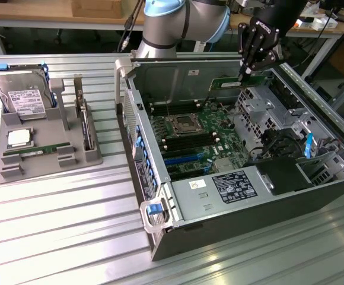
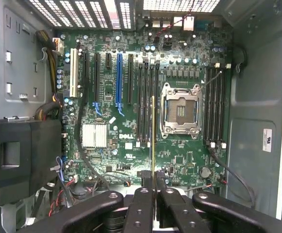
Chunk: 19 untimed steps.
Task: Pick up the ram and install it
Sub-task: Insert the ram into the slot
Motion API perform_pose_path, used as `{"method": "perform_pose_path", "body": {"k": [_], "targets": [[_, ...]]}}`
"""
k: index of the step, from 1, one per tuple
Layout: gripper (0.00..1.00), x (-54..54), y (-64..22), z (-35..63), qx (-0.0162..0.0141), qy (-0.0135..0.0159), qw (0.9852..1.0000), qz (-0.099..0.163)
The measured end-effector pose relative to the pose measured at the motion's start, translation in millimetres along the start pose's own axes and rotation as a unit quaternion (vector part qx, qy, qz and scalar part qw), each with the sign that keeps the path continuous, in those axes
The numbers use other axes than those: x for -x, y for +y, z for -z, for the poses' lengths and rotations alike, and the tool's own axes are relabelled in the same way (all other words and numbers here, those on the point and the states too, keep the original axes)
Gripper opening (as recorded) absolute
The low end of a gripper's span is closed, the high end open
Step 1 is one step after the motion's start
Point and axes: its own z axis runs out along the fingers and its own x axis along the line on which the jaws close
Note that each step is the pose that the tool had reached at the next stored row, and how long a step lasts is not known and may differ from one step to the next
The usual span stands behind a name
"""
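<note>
- The fingers (image 2: 142,204) were drawn narrow, pinching the ram (image 2: 153,141) near its middle. Seen edge-on in the wrist view, the stick showed as a thin gold line running out from between them.
- In the exterior view the fingers (image 1: 244,66) hung above the open computer case (image 1: 231,231), on the far side of the processor socket (image 1: 181,124). The green ram (image 1: 224,82) jutted sideways from their tips and was clear of the motherboard.
- From the wrist view, the held edge lay over the bank of black memory slots (image 2: 145,104) just beside the processor socket (image 2: 180,109) and ran parallel to them. Which slot it lined up with could not be told.
- The step in hand looked like lining the ram up over a slot, with seating not yet begun.
- To do it well, I judged the stick should stay parallel to its slot, with the contact edge down and the notch matched to the slot's key.
- Since the grip was near the middle, either end could tip, so pressure would need to be straight and even.
- Whether the slot latches stood open could not be seen.
- A spare memory stick (image 1: 32,152) lay in the grey tray (image 1: 6,172) on the desk (image 1: 53,237), well apart from the socket.
</note>
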Motion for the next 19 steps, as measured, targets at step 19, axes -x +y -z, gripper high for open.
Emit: {"method": "perform_pose_path", "body": {"k": [19], "targets": [[0.12, 1.5, 60.4, -44.7, 0.0000, 0.0002, 1.0000, 0.000]]}}
